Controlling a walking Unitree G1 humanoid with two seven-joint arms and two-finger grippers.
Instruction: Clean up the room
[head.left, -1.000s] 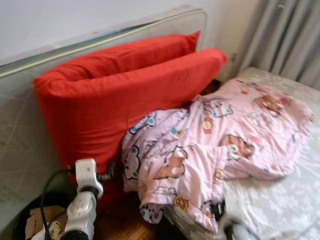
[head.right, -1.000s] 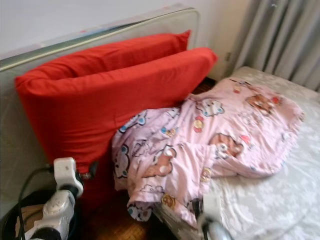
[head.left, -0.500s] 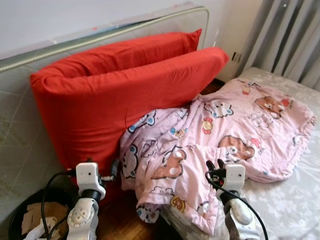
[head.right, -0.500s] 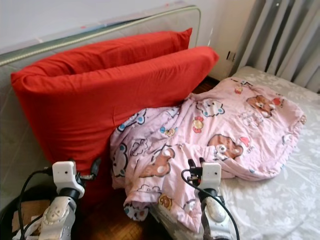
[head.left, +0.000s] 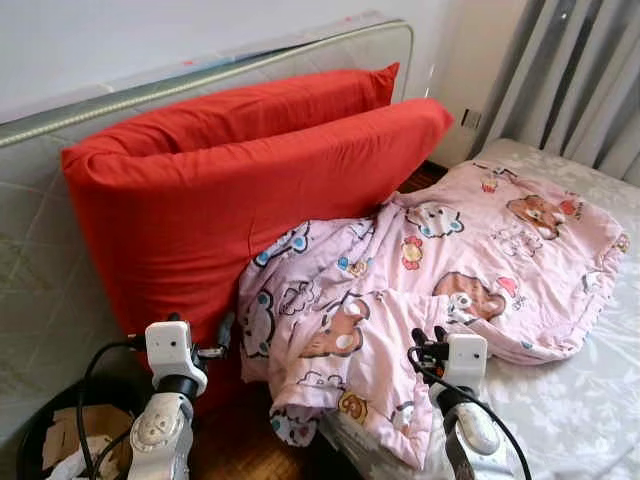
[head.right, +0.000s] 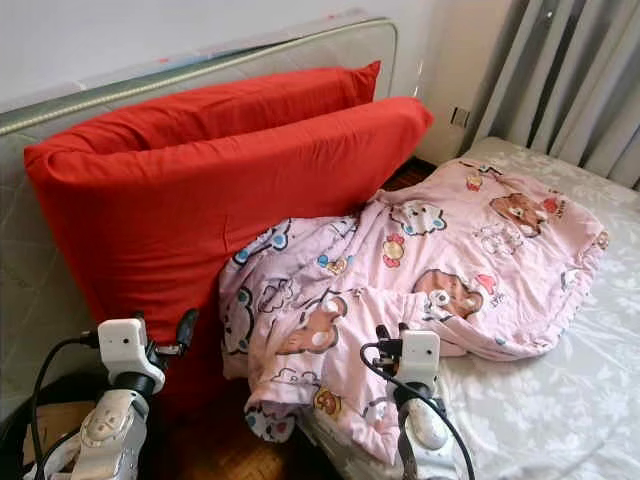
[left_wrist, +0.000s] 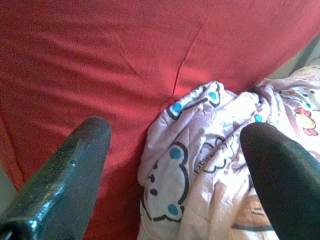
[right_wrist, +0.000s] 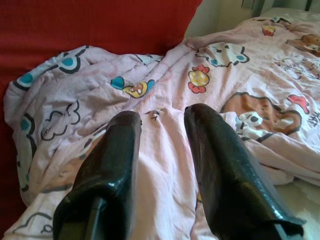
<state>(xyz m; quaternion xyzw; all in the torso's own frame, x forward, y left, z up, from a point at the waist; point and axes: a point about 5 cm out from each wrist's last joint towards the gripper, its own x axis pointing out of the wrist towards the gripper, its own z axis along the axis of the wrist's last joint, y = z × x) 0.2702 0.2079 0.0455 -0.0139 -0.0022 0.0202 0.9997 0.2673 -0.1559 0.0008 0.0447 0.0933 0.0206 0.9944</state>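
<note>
bed (head.left: 560, 420) with crumpled pink blanket (head.left: 420, 290), one folded red cushion (head.left: 240, 190) propped beside it.
cushion leans on an upright mattress (head.left: 40, 270) at the wall; blanket lies heaped across the bed's near corner, its edge touching the cushion. left claw (left_wrist: 175, 165) hovers near the cushion and blanket edge, fingers wide apart. right claw (right_wrist: 162, 150) sits just above the blanket, fingers apart, gripping nothing. a bin (head.left: 60, 440) stands on the floor.

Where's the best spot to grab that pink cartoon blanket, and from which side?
Probably the bunched fold of the pink blanket hanging over the bed edge, taken from above by the right gripper; that raised ridge gives the open fingers something to close around.
</note>
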